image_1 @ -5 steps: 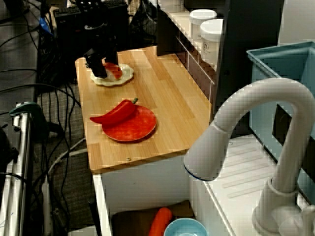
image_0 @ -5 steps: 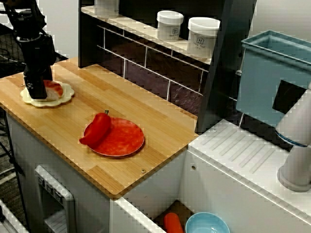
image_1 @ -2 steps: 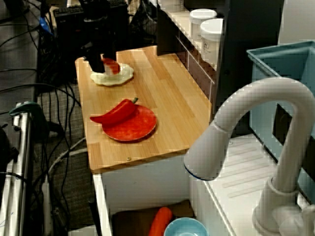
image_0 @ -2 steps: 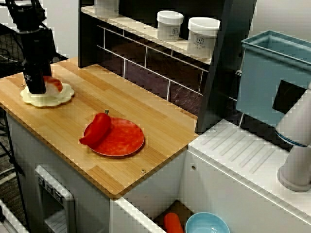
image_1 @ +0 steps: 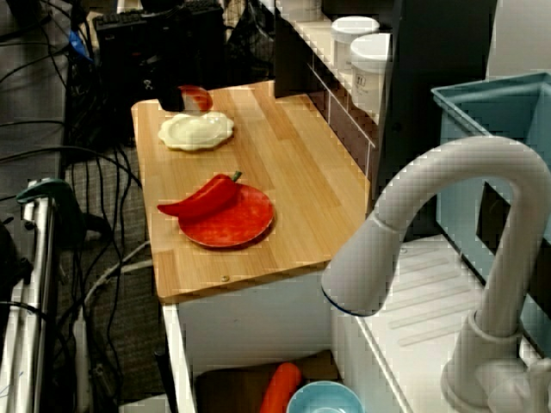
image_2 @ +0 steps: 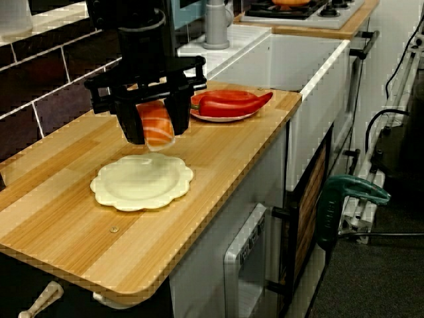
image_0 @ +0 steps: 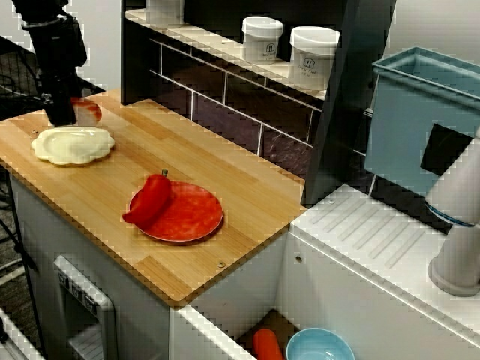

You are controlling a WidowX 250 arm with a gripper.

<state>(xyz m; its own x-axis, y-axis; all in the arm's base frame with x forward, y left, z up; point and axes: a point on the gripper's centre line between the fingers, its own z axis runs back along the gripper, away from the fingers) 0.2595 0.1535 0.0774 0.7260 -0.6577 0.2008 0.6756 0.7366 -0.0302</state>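
I see the salmon piece (image_2: 158,123) clamped between the fingers of my hand (image_2: 156,130). It hangs in the air just above the cream plate (image_2: 132,190), not touching it. The arm comes down vertically, fingers pointing at the wooden surface (image_2: 79,232). Farther along, a red pepper (image_2: 228,103) lies across a red plate (image_2: 222,117).

Sushi piece (image_2: 158,126) in gripper (image_2: 154,132), straight above scalloped plate (image_2: 142,182), not touching. Pepper (image_2: 232,103) on round plate (image_2: 225,117), well apart from scalloped plate, same counter (image_2: 218,159).
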